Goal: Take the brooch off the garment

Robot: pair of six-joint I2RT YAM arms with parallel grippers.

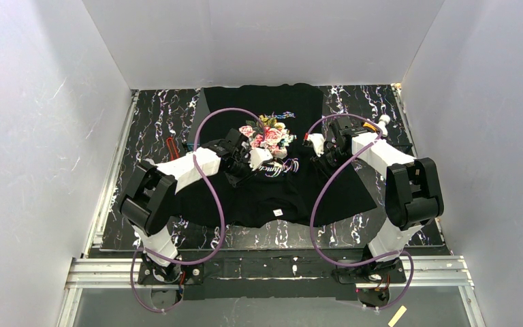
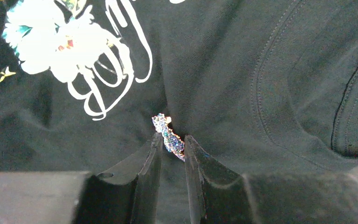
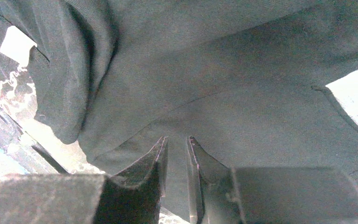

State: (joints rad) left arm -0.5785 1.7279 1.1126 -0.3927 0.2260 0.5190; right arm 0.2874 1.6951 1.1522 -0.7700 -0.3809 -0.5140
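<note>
The garment (image 1: 272, 197) is a black T-shirt with a rose print (image 1: 267, 135) and white lettering, spread on the table. The brooch (image 2: 168, 134) is a small glittery blue-purple piece on the dark cloth (image 2: 261, 56) beside the lettering. My left gripper (image 2: 171, 139) is shut on the brooch, with both fingertips touching it. In the top view the left gripper (image 1: 262, 158) sits just below the print and covers the brooch. My right gripper (image 3: 177, 139) is open over the garment (image 3: 214, 70), with nothing between its fingers. From above, the right gripper (image 1: 311, 144) is at the shirt's right side.
The black marbled tabletop (image 1: 156, 129) is boxed in by white walls on three sides. A small red object (image 1: 171, 146) lies left of the shirt. The white neck label (image 1: 278, 212) is near the shirt's front edge. Purple cables (image 1: 214, 204) loop over both arms.
</note>
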